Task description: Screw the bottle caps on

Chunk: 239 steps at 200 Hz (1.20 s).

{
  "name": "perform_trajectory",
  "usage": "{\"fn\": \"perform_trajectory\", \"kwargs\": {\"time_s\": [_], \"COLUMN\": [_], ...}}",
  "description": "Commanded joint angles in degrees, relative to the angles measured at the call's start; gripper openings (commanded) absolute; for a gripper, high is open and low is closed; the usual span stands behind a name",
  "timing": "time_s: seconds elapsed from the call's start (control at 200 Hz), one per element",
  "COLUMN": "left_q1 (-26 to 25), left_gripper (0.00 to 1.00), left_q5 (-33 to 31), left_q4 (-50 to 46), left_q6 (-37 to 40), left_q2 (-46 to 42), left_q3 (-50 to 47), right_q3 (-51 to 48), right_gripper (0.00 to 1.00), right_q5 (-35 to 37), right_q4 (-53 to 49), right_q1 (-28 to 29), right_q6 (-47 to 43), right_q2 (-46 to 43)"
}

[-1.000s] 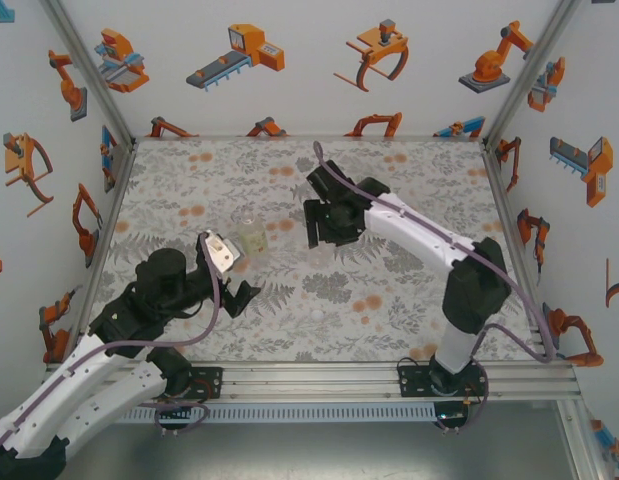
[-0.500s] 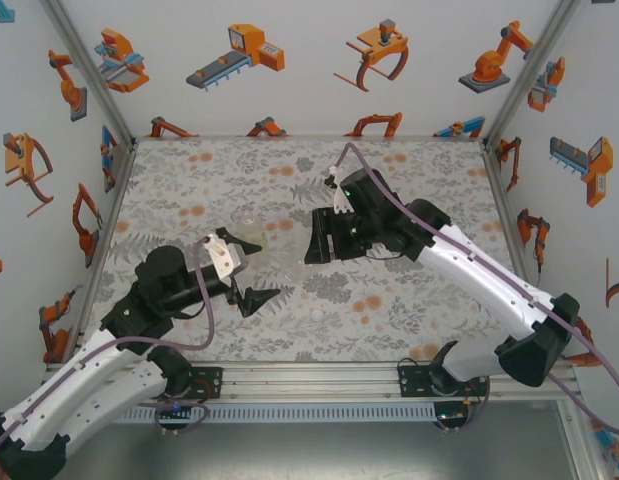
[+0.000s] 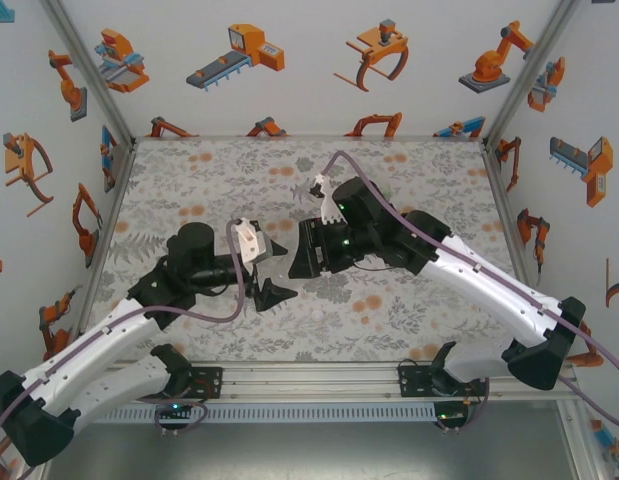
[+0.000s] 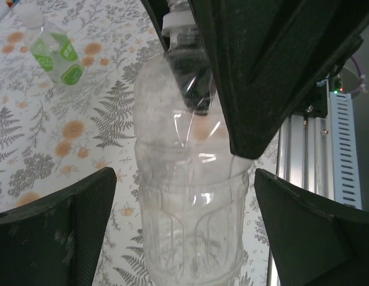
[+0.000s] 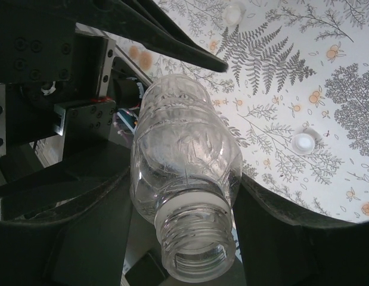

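Note:
A colourless bottle hangs above the table with my right gripper shut on its shoulder just below the neck. Its threaded mouth is bare and faces the right wrist camera. My left gripper is open. Its fingers stand on either side of the bottle's lower body, with a gap on each side. From above, the left gripper and the right gripper meet tip to tip at mid-table. Two pale bottle caps lie loose on the cloth.
A green-labelled bottle stands on the flower-print cloth, away from both grippers, with a pale cap on top. The aluminium rail runs along the near edge. White walls with orange prints close the other three sides.
The right arm has brought the colourless bottle left and nearer. The left gripper has swung right until its fingers flank the bottle, and its jaws have narrowed a little.

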Motion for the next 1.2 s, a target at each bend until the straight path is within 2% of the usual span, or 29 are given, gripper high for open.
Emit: {"fn": "perform_trajectory", "kwargs": {"time_s": [0.0, 0.32, 0.486, 0.666, 0.871, 1.097, 1.192], "left_q1": [-0.58, -0.92, -0.99, -0.92, -0.58, 0.73, 2.16], "left_gripper": [0.83, 0.78, 0.64, 0.47, 0.42, 0.34, 0.32], "left_q5": [4.12, 5.0, 4.15, 0.33, -4.88, -8.78, -7.5], "left_q4": [0.03, -3.46, -4.56, -6.11, -8.26, -11.35, -13.07], "left_q6": [-0.34, 0.71, 1.0, 2.08, 3.19, 3.89, 3.81], "left_q2": [1.4, 4.11, 4.45, 2.99, -0.16, -3.94, -5.39], "left_q3": [2.88, 4.1, 4.58, 4.59, 4.1, 4.32, 4.67], "right_q3": [1.57, 1.67, 1.59, 1.24, 2.46, 1.95, 1.02], "right_gripper": [0.37, 0.37, 0.37, 0.37, 0.62, 0.65, 0.65], "right_q5": [-0.46, -0.37, -0.37, 0.6, 5.73, 13.18, 16.39], "right_q4": [1.76, 3.18, 3.42, 3.38, 1.15, -1.19, -2.05], "right_q1": [0.61, 0.76, 0.8, 0.8, 0.71, 0.54, 0.45], "right_q6": [1.31, 1.9, 2.2, 2.19, 1.54, 1.17, 1.23], "right_q2": [-0.29, -0.38, -0.06, -0.67, -2.67, -6.54, -8.12]}}
